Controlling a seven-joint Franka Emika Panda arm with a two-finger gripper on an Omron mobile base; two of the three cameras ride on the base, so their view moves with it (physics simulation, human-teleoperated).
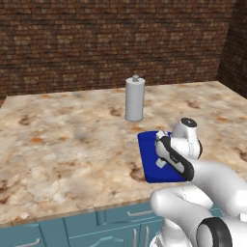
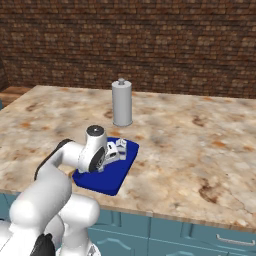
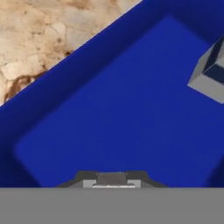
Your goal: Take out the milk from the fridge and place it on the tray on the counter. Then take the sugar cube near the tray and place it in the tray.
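Hand view: gripper (image 3: 112,178) low over tray (image 3: 109,113), milk (image 3: 210,70) inside; jaw state cannot be told.

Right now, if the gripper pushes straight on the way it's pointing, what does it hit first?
Most likely the bare blue floor of the tray, which lies dead ahead of the gripper in the hand view. The milk sits off to one side, probably clear of that line, though depth is hard to judge.
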